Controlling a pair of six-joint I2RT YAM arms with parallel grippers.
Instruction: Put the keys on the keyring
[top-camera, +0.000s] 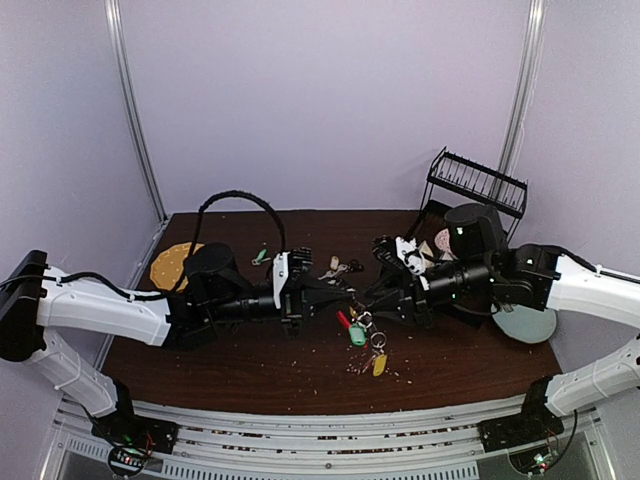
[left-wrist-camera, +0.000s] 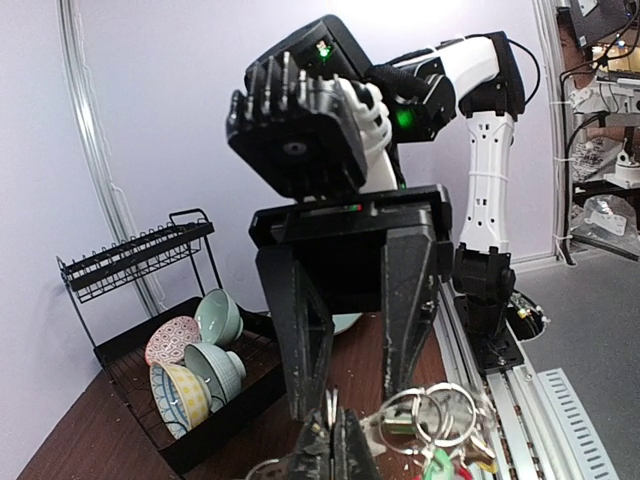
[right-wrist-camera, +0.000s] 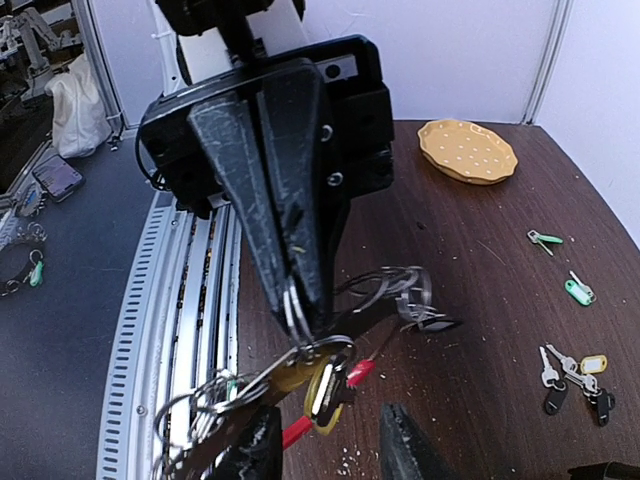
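My left gripper (top-camera: 344, 296) is shut on a thin silver ring (left-wrist-camera: 330, 408) held above the table's middle; its tips also show in its wrist view (left-wrist-camera: 335, 452). From the ring hangs a bunch: silver rings (left-wrist-camera: 432, 414), a yellow tag (right-wrist-camera: 338, 386), a green tag (top-camera: 357, 335) and a red piece (right-wrist-camera: 303, 432), seemingly the keyring's red arc. I cannot make out a beaded chain. My right gripper (top-camera: 373, 297) faces the left one, open, its fingers (right-wrist-camera: 255, 452) astride the bunch without touching it. Loose keys (top-camera: 336, 268) lie behind, more show in the right wrist view (right-wrist-camera: 575, 370), and a green-tagged key (top-camera: 260, 256) is at the left.
A yellow plate (top-camera: 172, 263) lies at the table's left edge. A black dish rack (top-camera: 478, 182) with bowls (left-wrist-camera: 190, 370) stands at the back right. A pale plate (top-camera: 526, 326) sits under the right arm. Crumbs dot the wood near the front.
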